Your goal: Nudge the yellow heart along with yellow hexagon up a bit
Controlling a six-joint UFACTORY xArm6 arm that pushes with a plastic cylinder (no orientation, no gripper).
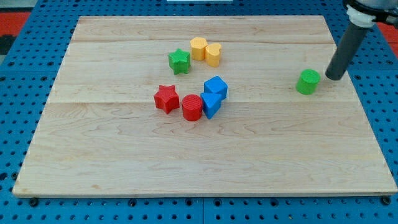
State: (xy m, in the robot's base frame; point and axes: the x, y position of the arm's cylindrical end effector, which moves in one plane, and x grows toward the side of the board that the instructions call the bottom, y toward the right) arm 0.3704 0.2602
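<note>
The yellow hexagon point(198, 48) and the yellow heart point(213, 54) sit side by side, touching, near the top middle of the wooden board point(112, 155). The hexagon is on the left, the heart on the right. My tip point(333, 77) is far off at the view's right, just right of a green block point(308, 81). The dark rod slants up to the view's top right corner.
A green star point(179, 61) lies just left of and below the yellow hexagon. Lower down sit a red star point(166, 98), a red cylinder point(192, 107) and two blue blocks point(214, 96) in a cluster. Blue pegboard surrounds the board.
</note>
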